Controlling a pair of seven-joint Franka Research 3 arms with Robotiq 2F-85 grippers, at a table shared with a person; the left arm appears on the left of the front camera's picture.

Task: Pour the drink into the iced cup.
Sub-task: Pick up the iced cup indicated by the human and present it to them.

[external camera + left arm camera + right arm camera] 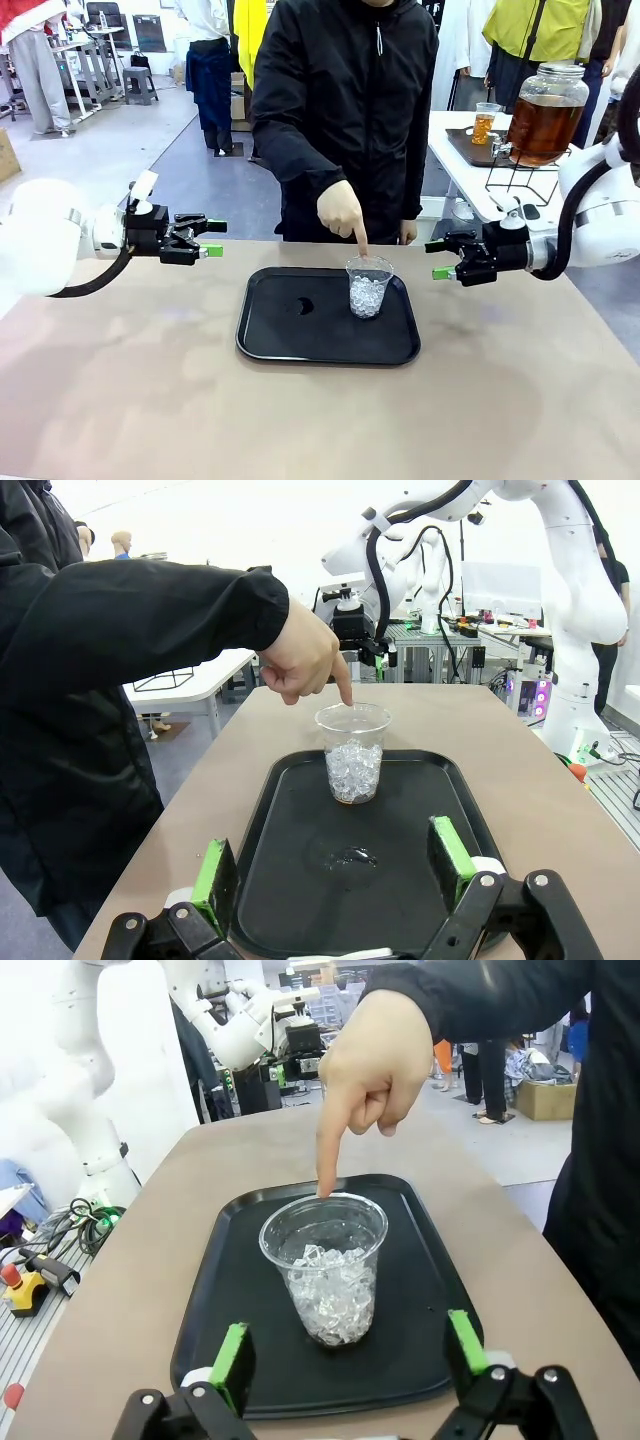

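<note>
1. The brown table [150, 400] is closest, and a black tray [290, 335] lies flat in the middle of it.
2. A small wet-looking spot [305, 306] sits on the tray, just left of the cup.
3. The iced cup [368, 288] stands straight up on the tray, toward its right, far part. The cup is clear, and ice fills about the lower two thirds.
4. The left gripper [214, 239] hangs over the table to the left of the tray, well apart from it. It points toward the tray. Its green pads [214, 880] are spread wide and it is empty.
5. The right gripper [438, 259] hangs to the right of the tray and points at the cup. Its fingers are spread wide too, and it is empty.
6. A person in a black jacket stands at the far side. The person's hand [342, 212] points one finger down at the far rim of the cup. It is too close to tell if the finger touches.
7. The drink [540, 125] is far back on the right, well apart from the cup. It is brown and sits inside a big glass jar [560, 75] on a white table [462, 175]. A small cup [485, 122] with orange-brown liquid stands just left of the jar.
</note>
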